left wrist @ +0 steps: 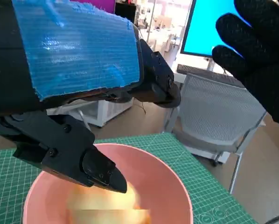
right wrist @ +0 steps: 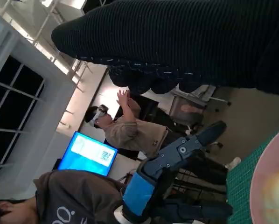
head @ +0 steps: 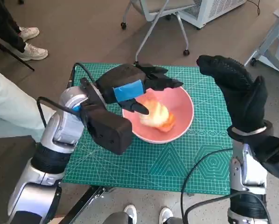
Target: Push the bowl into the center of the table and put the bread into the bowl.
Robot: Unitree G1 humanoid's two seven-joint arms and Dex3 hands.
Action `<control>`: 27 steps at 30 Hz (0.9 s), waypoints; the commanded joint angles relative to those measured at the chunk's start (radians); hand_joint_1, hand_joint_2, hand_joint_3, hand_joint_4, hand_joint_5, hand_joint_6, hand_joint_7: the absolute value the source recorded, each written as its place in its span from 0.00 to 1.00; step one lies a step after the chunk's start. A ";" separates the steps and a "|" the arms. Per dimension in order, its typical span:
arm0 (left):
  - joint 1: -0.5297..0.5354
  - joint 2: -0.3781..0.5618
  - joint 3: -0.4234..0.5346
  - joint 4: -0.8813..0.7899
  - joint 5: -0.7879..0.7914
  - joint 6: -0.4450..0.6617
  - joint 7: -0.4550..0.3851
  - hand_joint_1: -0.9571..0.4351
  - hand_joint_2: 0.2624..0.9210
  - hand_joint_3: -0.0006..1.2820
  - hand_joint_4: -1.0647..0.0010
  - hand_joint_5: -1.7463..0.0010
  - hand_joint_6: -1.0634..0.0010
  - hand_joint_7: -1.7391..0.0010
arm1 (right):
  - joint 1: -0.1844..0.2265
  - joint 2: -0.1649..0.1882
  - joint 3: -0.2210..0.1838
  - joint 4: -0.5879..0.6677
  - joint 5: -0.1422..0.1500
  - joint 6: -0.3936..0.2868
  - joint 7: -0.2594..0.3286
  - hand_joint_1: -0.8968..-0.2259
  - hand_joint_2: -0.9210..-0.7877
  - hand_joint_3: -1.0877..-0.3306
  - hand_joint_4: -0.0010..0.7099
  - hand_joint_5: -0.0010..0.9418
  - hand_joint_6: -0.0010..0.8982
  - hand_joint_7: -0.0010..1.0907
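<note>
The bowl (head: 184,122) sits about mid-counter with the bread (head: 158,116) already inside it, so the task looks all but done: the left hand (head: 137,88) hovers over it, fingers spread and empty, while the right hand (head: 240,95) hangs raised and empty near the counter's right edge.

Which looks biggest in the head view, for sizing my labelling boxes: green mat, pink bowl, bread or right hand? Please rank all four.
1. Green mat, clearly largest.
2. Pink bowl and right hand: alike in apparent size; the raised hand is nearer the camera, so unranked.
3. Bread, smallest, lying inside the bowl.
</note>
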 commanded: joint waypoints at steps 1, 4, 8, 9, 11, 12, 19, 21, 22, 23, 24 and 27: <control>0.006 0.023 0.026 -0.023 -0.016 -0.002 -0.002 0.53 0.87 0.00 0.68 1.00 0.57 0.99 | 0.019 0.001 0.000 -0.001 -0.008 0.012 -0.009 0.35 0.00 0.45 0.27 0.00 0.01 0.58; 0.006 0.036 0.054 -0.032 -0.051 0.008 -0.021 0.53 0.87 0.00 0.67 1.00 0.57 0.99 | 0.017 0.002 0.001 -0.001 -0.008 0.012 -0.010 0.35 0.00 0.45 0.27 0.00 0.01 0.58; 0.004 0.054 0.113 -0.042 -0.134 0.017 -0.050 0.53 0.87 0.00 0.67 1.00 0.57 0.99 | 0.017 0.003 0.003 -0.003 -0.010 0.013 -0.014 0.35 0.00 0.44 0.27 0.00 0.01 0.58; 0.005 0.057 0.126 -0.045 -0.154 0.020 -0.056 0.53 0.87 0.00 0.67 1.00 0.57 0.99 | 0.018 0.003 0.004 -0.004 -0.011 0.013 -0.015 0.35 0.00 0.44 0.27 0.00 0.01 0.58; 0.011 0.058 0.156 -0.049 -0.202 0.025 -0.064 0.53 0.87 0.00 0.67 1.00 0.57 0.99 | 0.019 0.003 0.005 -0.007 -0.013 0.013 -0.018 0.35 0.00 0.44 0.27 0.00 0.01 0.58; 0.017 0.057 0.176 -0.053 -0.233 0.033 -0.068 0.53 0.87 0.00 0.67 1.00 0.58 1.00 | 0.019 0.003 0.005 -0.009 -0.013 0.015 -0.019 0.35 0.00 0.44 0.27 0.00 0.01 0.58; 0.060 0.032 0.304 -0.104 -0.395 0.058 -0.032 0.53 0.90 0.01 0.71 1.00 0.61 1.00 | 0.014 -0.006 -0.003 -0.034 -0.009 0.036 -0.029 0.34 0.00 0.44 0.27 0.00 0.01 0.58; 0.073 0.022 0.328 -0.117 -0.419 0.049 -0.010 0.52 0.91 0.01 0.72 1.00 0.62 1.00 | 0.013 -0.009 -0.006 -0.041 -0.005 0.043 -0.031 0.34 0.00 0.44 0.27 0.01 0.01 0.58; 0.085 0.007 0.347 -0.125 -0.433 0.027 0.015 0.51 0.91 0.01 0.72 1.00 0.63 1.00 | 0.010 -0.009 -0.009 -0.046 -0.002 0.048 -0.033 0.34 0.00 0.44 0.27 0.01 0.02 0.58; 0.095 -0.004 0.361 -0.132 -0.444 0.011 0.034 0.47 0.94 0.02 0.74 1.00 0.65 1.00 | 0.008 -0.010 -0.011 -0.049 0.000 0.051 -0.035 0.33 0.00 0.44 0.28 0.01 0.02 0.58; 0.107 -0.022 0.374 -0.137 -0.452 -0.015 0.061 0.44 0.96 0.02 0.75 1.00 0.65 1.00 | 0.006 -0.009 -0.012 -0.053 0.002 0.053 -0.037 0.33 0.00 0.44 0.28 0.01 0.02 0.58; 0.128 -0.062 0.394 -0.133 -0.471 -0.075 0.107 0.36 0.99 0.10 0.78 1.00 0.68 1.00 | -0.001 -0.007 -0.014 -0.056 0.001 0.054 -0.041 0.32 0.00 0.45 0.28 0.01 0.02 0.58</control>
